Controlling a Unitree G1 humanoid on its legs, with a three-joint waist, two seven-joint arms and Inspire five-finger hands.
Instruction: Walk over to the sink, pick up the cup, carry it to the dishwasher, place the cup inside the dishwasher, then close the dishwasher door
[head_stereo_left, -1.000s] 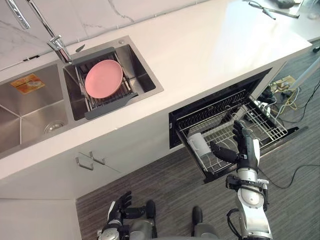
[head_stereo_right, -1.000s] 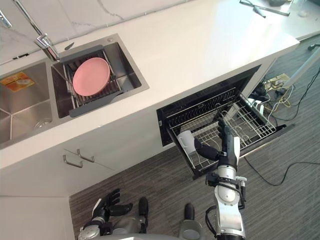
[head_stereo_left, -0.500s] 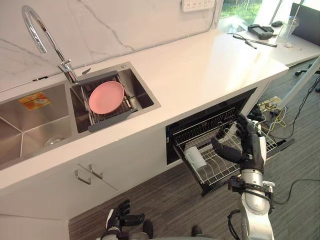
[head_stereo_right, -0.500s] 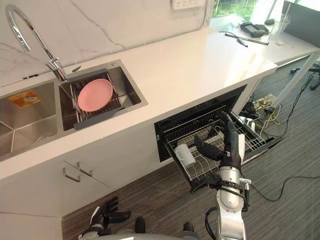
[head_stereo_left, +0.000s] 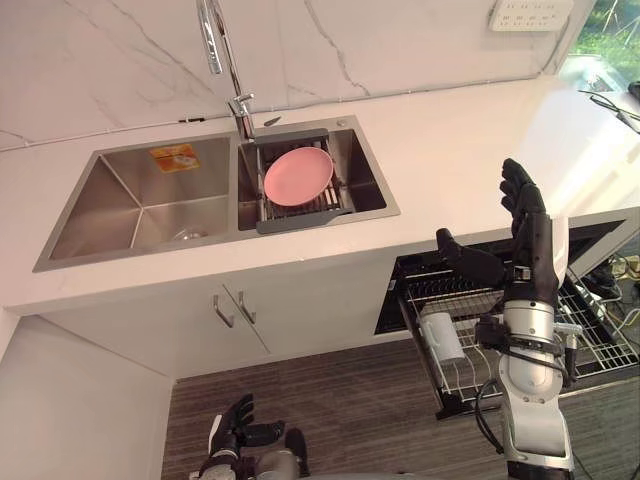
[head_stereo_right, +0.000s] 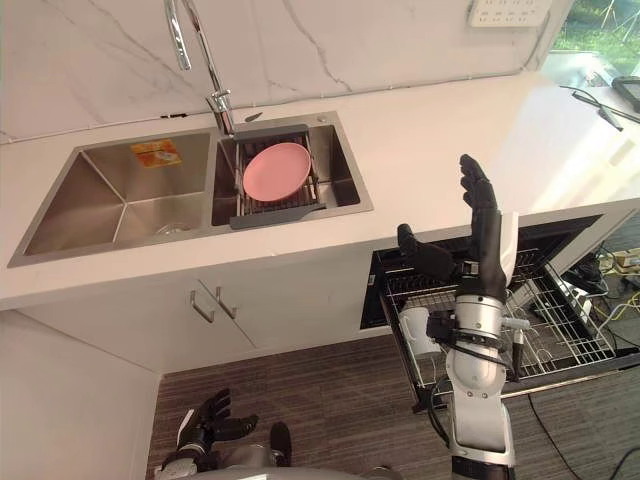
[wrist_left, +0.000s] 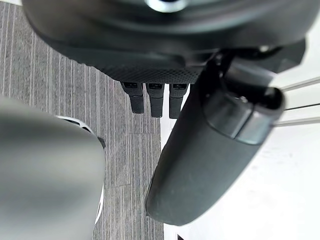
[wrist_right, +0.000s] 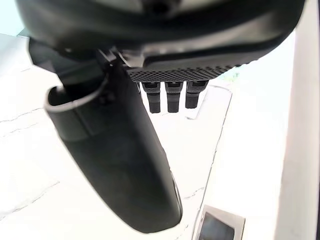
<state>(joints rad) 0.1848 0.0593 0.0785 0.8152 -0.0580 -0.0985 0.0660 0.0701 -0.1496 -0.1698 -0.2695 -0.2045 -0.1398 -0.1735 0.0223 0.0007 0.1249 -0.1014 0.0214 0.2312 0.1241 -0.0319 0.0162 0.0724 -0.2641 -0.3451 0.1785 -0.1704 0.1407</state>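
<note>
The white cup (head_stereo_left: 440, 335) lies on its side at the left end of the pulled-out dishwasher rack (head_stereo_left: 600, 345), with neither hand on it. My right hand (head_stereo_left: 527, 225) is raised upright above the rack, level with the counter's front edge. It is open and empty, fingers straight, thumb spread toward the left. In the right wrist view its fingers (wrist_right: 172, 97) point at the pale wall. My left hand (head_stereo_left: 235, 428) hangs low over the floor, open and empty, fingers (wrist_left: 155, 97) relaxed.
A pink plate (head_stereo_left: 298, 175) rests on a drain rack in the right basin of the steel sink (head_stereo_left: 140, 205), under the faucet (head_stereo_left: 222, 50). The white counter (head_stereo_left: 450, 150) runs right. Cupboard handles (head_stereo_left: 232, 305) sit below the sink. The dishwasher opening (head_stereo_left: 400, 290) gapes dark.
The camera has swung left and up, so the whole scene shifted. My right hand has risen from over the rack to counter height. The cup stays in the rack.
</note>
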